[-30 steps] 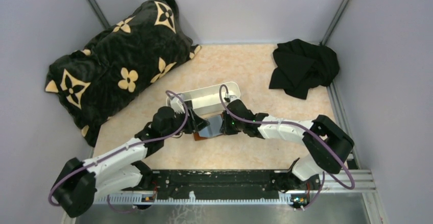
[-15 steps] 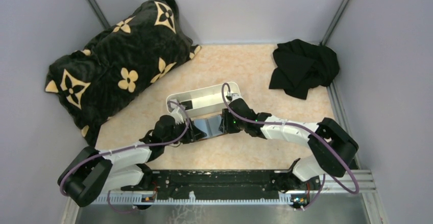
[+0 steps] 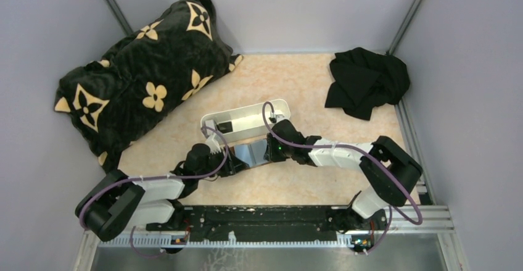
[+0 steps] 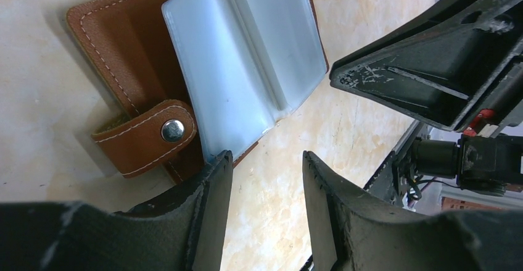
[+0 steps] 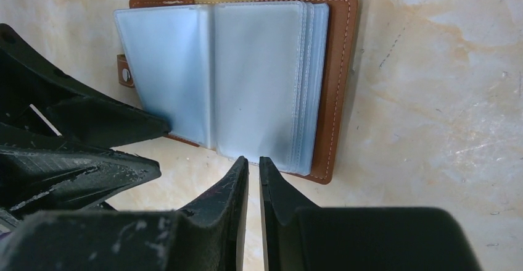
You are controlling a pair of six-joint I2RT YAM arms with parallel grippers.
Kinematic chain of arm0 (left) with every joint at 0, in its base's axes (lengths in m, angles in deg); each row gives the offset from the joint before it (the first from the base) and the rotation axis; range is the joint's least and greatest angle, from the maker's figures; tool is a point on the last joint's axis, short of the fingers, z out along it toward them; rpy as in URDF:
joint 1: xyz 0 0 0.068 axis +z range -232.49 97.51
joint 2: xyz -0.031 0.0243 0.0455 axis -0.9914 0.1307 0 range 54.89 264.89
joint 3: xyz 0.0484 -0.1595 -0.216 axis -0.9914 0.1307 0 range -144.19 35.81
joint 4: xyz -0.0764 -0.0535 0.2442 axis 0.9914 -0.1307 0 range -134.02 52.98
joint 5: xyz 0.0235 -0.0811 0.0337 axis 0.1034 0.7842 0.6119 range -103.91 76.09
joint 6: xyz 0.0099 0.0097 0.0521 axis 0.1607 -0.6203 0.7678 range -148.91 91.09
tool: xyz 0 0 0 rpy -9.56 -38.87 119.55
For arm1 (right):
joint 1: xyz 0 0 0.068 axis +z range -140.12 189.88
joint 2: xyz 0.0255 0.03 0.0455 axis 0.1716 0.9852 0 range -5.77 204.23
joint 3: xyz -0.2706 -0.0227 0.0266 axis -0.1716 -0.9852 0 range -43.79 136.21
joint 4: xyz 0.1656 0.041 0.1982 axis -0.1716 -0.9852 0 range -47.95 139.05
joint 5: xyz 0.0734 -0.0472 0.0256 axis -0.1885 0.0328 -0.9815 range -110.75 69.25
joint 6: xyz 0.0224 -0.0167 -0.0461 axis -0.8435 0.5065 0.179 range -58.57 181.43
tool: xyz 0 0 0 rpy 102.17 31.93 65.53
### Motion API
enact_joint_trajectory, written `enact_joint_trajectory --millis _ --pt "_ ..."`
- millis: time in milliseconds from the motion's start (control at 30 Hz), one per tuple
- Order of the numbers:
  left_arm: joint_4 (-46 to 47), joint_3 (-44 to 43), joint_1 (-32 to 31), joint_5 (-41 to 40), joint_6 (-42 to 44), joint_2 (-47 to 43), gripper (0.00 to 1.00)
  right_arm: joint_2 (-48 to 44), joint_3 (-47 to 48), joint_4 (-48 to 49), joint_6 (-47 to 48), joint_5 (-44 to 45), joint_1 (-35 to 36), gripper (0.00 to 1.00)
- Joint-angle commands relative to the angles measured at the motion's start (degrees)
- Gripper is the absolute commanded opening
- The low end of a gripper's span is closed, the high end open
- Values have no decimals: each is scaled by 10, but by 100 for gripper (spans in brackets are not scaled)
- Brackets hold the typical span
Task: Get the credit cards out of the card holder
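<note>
The card holder [image 3: 250,154] lies open on the table, brown leather [image 4: 135,61] under a fan of blue-grey pockets [image 5: 247,79]. Its snap strap [image 4: 145,136] sticks out at one side. No credit cards can be made out in the pockets. A small dark flat piece [image 3: 226,125] in the white tray could be a card. My left gripper [image 4: 264,163] is open over bare table, with one fingertip [image 4: 219,160] at the pockets' corner. My right gripper [image 5: 254,161] stands at the pockets' near edge. Its jaws are open only a narrow slit, with nothing between them.
A long white tray [image 3: 247,118] stands just behind the card holder. A big black pillow with tan flowers [image 3: 142,73] fills the back left, and a crumpled black cloth [image 3: 367,81] lies back right. Grey walls close in on three sides.
The left arm has drawn back toward the near left, and its gripper now sits lower beside the card holder. The right jaws opened, then narrowed to a slit. The card holder lies flatter.
</note>
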Motion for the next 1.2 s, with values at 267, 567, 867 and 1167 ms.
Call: enact_joint_trajectory --millis 267,567,867,1167 --pt "-26 6 4 -5 14 -9 53 -5 11 33 -2 -10 -15 12" --pt "-28 4 4 -4 14 -8 53 3 -5 47 -8 -17 -28 12" --pt "-31 -1 4 -2 12 -4 53 3 -22 56 -8 -18 -40 12" --pt "-36 -2 4 -3 11 -10 52 29 -38 92 -9 -44 -40 12"
